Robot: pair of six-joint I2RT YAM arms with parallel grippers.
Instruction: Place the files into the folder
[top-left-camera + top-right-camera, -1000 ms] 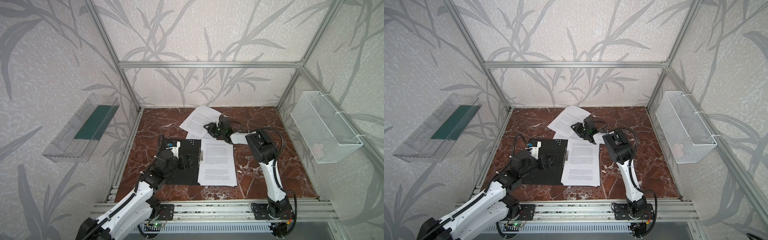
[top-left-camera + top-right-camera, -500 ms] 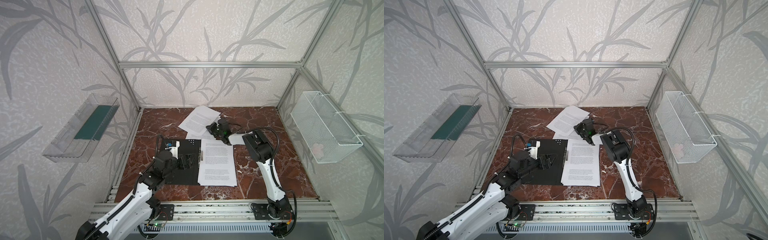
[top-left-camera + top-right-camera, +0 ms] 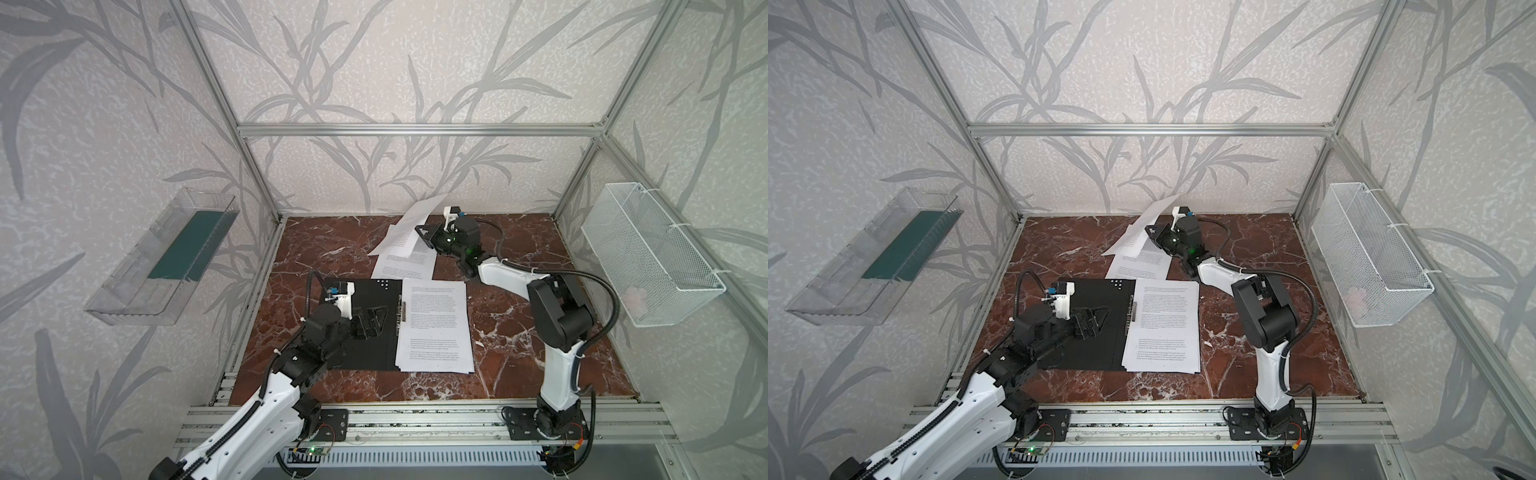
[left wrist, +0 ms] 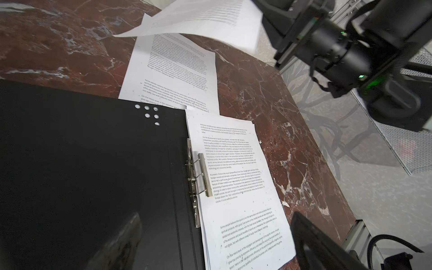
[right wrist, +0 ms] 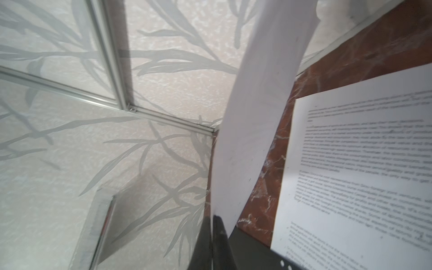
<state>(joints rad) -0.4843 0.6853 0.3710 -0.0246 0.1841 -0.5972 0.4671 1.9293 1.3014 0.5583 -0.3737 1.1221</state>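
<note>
1 sheet (probably its edge) in right end effector

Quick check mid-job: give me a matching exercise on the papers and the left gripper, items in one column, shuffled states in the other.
1. curled sheet
2. single flat sheet
3. stack of sheets
4. left gripper

A. jaws open, over the folder's black inside
B. flat on the table behind the folder
C. pinched by the right gripper, raised
D. lying beside the metal clip

Pairs: 1-C, 2-B, 3-D, 4-A
</note>
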